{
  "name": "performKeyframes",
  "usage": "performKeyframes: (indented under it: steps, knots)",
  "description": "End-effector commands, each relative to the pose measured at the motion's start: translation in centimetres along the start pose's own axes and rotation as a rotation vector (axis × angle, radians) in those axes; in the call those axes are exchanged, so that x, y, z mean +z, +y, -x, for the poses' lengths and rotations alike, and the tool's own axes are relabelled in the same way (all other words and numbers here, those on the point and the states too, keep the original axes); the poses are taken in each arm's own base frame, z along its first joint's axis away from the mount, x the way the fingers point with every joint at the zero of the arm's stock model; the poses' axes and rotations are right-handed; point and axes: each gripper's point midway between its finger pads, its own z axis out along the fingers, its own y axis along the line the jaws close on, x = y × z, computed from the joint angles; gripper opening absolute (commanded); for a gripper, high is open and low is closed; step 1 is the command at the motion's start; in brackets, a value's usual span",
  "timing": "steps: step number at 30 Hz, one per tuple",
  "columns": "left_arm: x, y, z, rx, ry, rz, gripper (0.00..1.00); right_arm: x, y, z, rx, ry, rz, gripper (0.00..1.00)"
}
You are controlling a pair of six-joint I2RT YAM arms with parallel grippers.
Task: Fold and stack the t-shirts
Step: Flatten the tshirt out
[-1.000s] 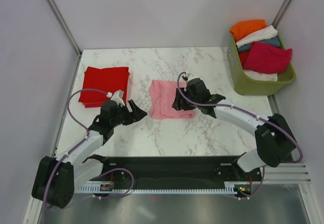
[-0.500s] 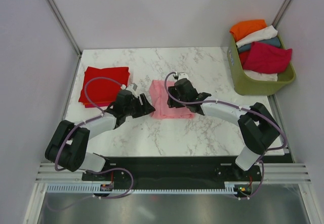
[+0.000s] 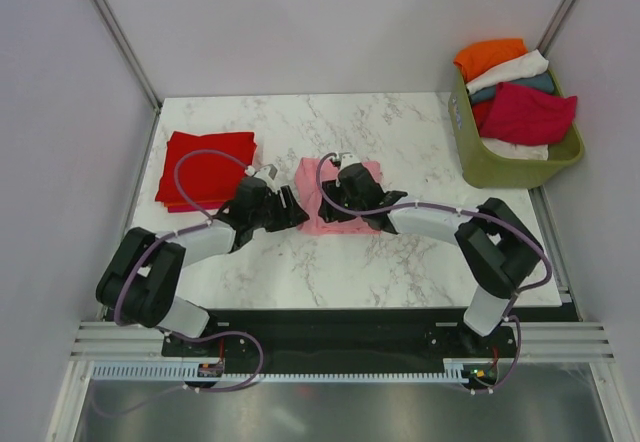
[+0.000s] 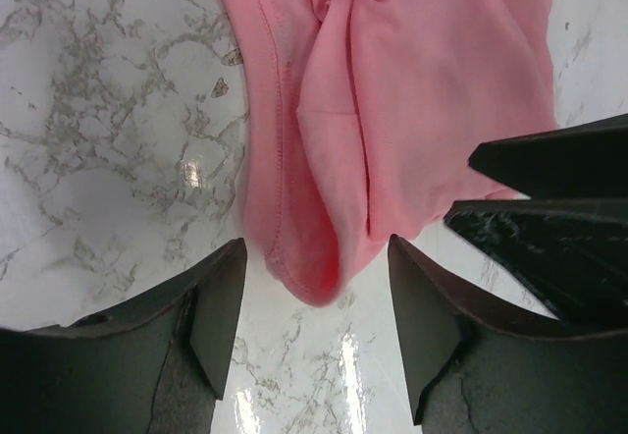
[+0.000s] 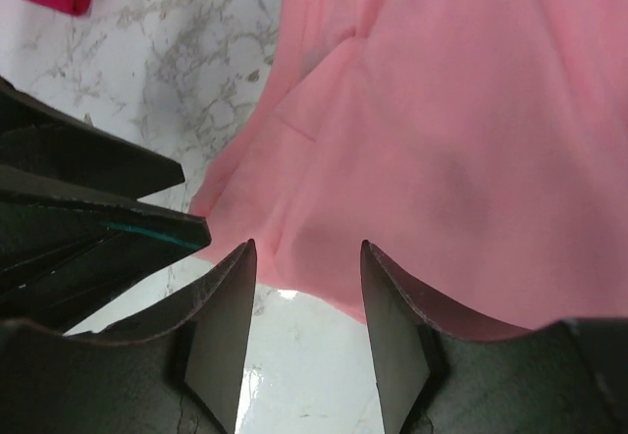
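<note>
A pale pink t-shirt [image 3: 368, 174] lies folded on the marble table [image 3: 400, 122]. My left gripper [image 3: 297, 212] sits at its near-left corner, open. In the left wrist view that rounded corner of the pink shirt [image 4: 412, 110] lies between the left gripper's [image 4: 314, 249] spread jaws, untouched. My right gripper [image 3: 326, 205] hovers low over the same end, open. In its own view the right gripper [image 5: 306, 249] spans the pink shirt's [image 5: 442, 110] near edge. A bright red t-shirt [image 3: 205, 167] lies folded at the back left.
An olive-green basket [image 3: 515, 170] stands at the back right, holding orange [image 3: 490, 57], white [image 3: 512, 69], teal [image 3: 541, 84] and crimson [image 3: 530, 112] shirts. The two grippers are almost touching; the left one's dark fingers [image 5: 98, 198] fill the right wrist view's left side.
Both grippers have closed in on the pink shirt's near-left corner, the left moving right and forward, the right moving left. Both pairs of jaws have narrowed a little.
</note>
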Motion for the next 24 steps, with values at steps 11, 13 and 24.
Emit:
performKeyframes:
  steps: [11,13,24]
  knots:
    - [1.9,-0.9,0.1,0.044,0.05,-0.028,0.46,2.9,1.8,-2.9,-0.056,0.097,0.052,0.4]
    - [2.1,-0.9,-0.2,0.045,0.068,-0.032,0.25,3.1,1.6,-3.0,-0.056,0.102,0.043,0.25]
    - [0.9,0.2,1.2,0.048,-0.003,0.054,0.02,-5.5,-5.0,5.4,0.04,-0.321,-0.292,0.0]
